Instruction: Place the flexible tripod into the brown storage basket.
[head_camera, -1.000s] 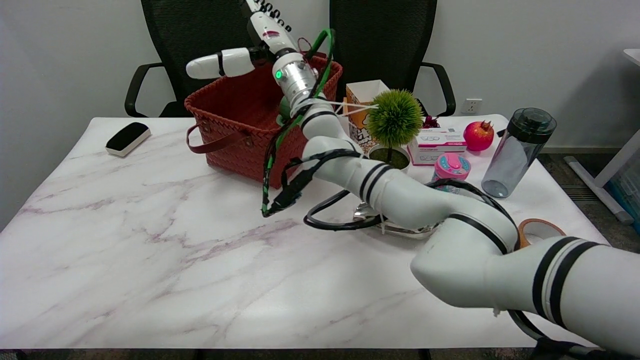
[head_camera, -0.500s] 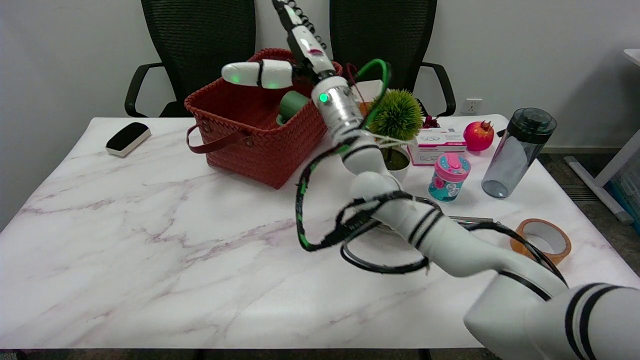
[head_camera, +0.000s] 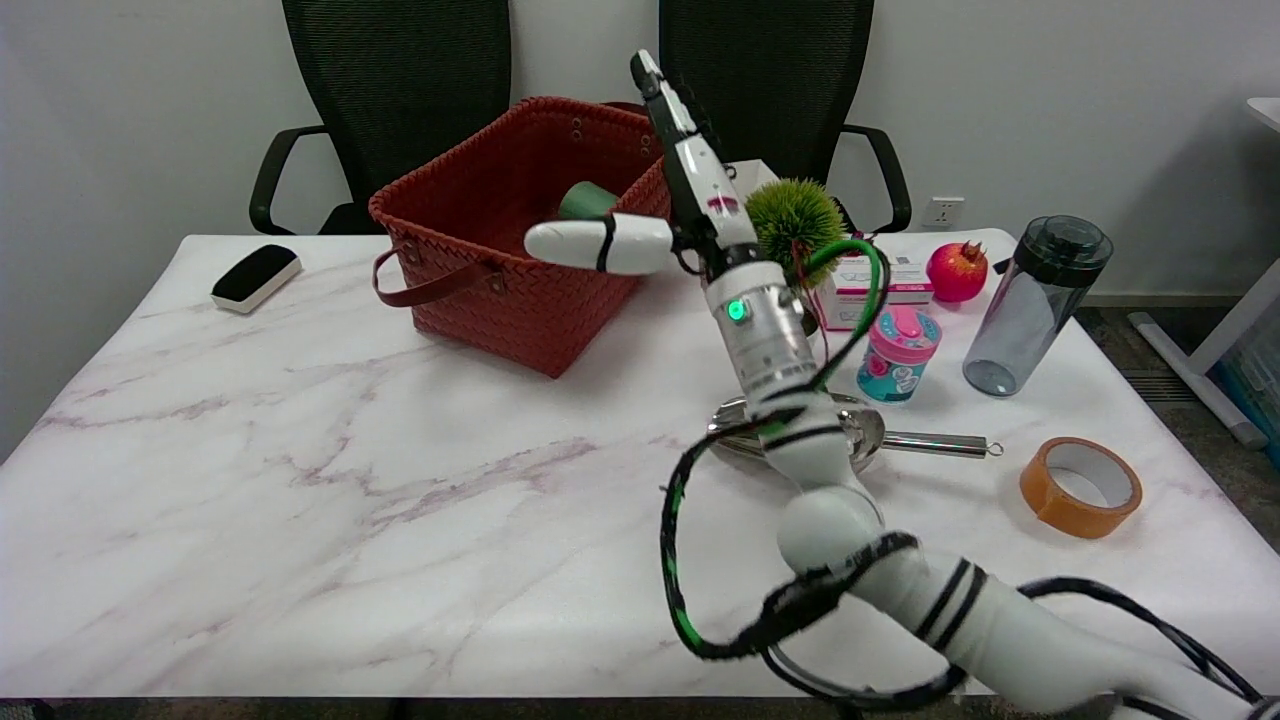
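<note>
Retreat is what I see now: my right hand (head_camera: 668, 190), black and white with one pale finger pointing left and the others raised, has come back from above the woven reddish-brown storage basket (head_camera: 490, 290) and hangs just right of its rim. A second ago it reached over the basket's interior. Its fingers are spread and hold nothing. Inside the basket, against the far right wall, a green rounded piece (head_camera: 585, 201) shows; I judge this to be a mug, though most of it is hidden. If the flexible tripod lies out of sight in there too, the placing is done and I only need to draw the arm clear. Near my forearm stand a green pompom plant (head_camera: 795, 215) and a pink-lidded cup (head_camera: 898, 352).
</note>
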